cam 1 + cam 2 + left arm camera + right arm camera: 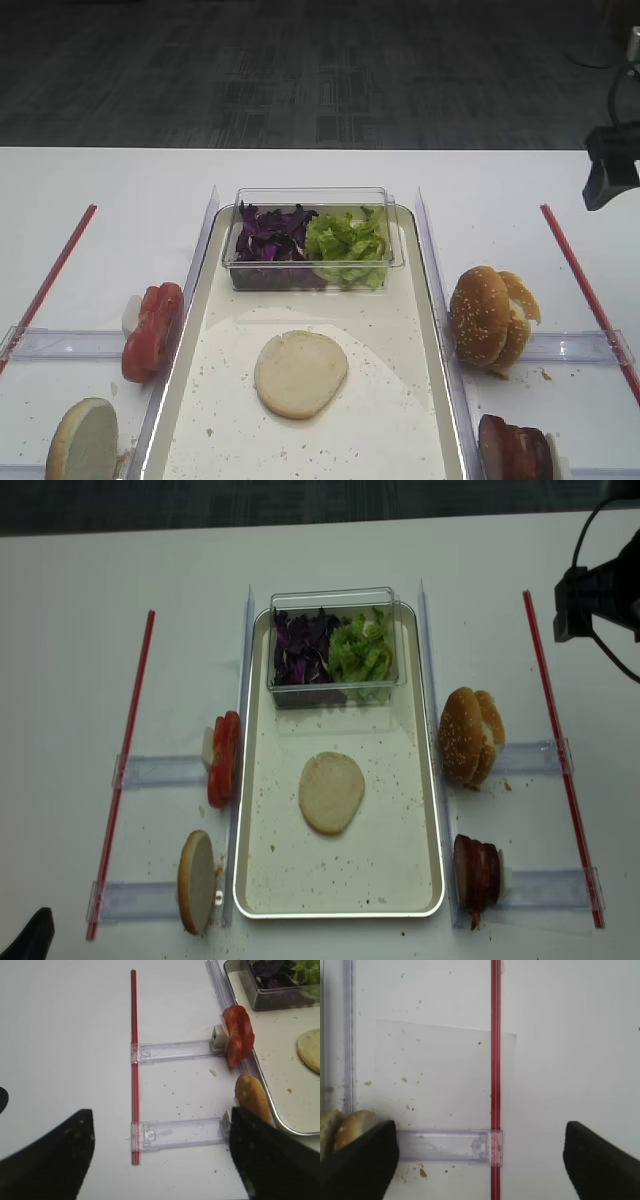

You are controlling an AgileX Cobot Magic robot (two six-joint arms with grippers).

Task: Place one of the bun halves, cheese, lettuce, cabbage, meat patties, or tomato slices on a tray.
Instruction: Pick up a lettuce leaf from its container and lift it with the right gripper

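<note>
We count one large shallow metal tray with a silvery rim (pixel 430 780) at the middle of the white counter (pixel 80 590). On its crumb-speckled floor lies one round bun half, pale cut face up (pixel 332 792), alone near the centre. At the tray's far end sits one small clear plastic tub (pixel 335 600); dark purple shredded cabbage (pixel 300 652) fills its left part and bright light-green crinkly lettuce (pixel 362 652) its right part, the two touching.

Left of the tray, one short row of bright red tomato slices (pixel 223 758) stands on edge in a narrow clear plastic holder (pixel 160 771). Nearer the front, one bun half stands on edge (pixel 197 881) in a second holder. Right of the tray we see two sesame-seeded bun halves leaning together (pixel 470 737), and in front of them a short stack of dark reddish-brown meat patties (pixel 477 873); we cannot count the patties singly. Two thin red strips (pixel 120 780) run along the outer sides, one each side.

The right gripper (pixel 480 1152) hovers to the right of the right strip's far end with its jaws wide, holding nothing. The left gripper (pixel 160 1155) hovers at the front left corner, outside the left strip, jaws likewise wide and empty.
</note>
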